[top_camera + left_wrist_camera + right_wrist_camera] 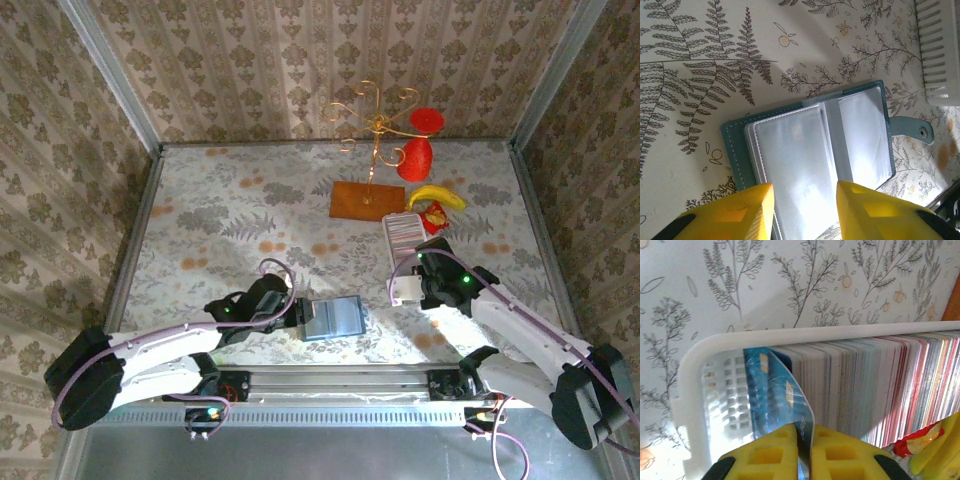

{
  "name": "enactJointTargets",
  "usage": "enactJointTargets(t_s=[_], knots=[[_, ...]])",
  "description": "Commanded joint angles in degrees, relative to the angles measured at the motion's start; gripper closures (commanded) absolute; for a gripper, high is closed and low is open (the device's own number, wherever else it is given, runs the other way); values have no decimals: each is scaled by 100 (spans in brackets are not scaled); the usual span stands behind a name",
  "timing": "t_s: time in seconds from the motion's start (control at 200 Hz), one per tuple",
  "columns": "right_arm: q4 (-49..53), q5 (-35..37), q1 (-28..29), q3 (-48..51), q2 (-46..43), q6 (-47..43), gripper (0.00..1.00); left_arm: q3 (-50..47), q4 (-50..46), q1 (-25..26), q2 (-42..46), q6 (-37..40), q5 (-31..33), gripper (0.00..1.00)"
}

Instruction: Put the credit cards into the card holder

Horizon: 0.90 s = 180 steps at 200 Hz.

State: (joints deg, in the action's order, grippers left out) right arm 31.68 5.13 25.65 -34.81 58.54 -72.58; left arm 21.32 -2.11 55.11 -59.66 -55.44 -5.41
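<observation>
The card holder [335,318] [810,135] lies open on the table, teal-blue with clear sleeves and a snap tab. My left gripper [298,316] [805,187] hovers over its left panel, the yellow fingers apart with the sleeve showing between them. My right gripper [418,272] [804,427] is shut on the edge of a teal-blue credit card [775,390], which leans at the near end of a white tray [790,335] [403,232]. A second blue card stands behind it. A dense row of upright credit cards [865,385] packs the tray's other end.
An orange-brown board [365,200] carries a gold wire stand [375,120] with red ornaments [415,157]. A banana [437,195] and a red packet [435,215] lie right of the tray. The tray's end [940,50] sits just beyond the holder.
</observation>
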Motion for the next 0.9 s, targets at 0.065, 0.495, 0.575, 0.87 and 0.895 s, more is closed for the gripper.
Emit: enactJointTargets(t_s=[0.065,0.495,0.575,0.87,0.895], knots=[[768,-267,60,-417,-477,604,98,197,-30,42,40,32,34,63],[846,-1348,1066,-1582,-926,6291,100,-31,-246,-1,436,-6,138,63],[176,-1219,1252,-1493,-760,8629,100,-64,-279,-1,464,-26,130,63],[-2421,-2111,2119,-453,921,13365,100,-225,-212,9,390,-160,44,64],[-2461,-2053,2199,-472,1078,13391,100,-230,-198,23,372,-160,34,64]])
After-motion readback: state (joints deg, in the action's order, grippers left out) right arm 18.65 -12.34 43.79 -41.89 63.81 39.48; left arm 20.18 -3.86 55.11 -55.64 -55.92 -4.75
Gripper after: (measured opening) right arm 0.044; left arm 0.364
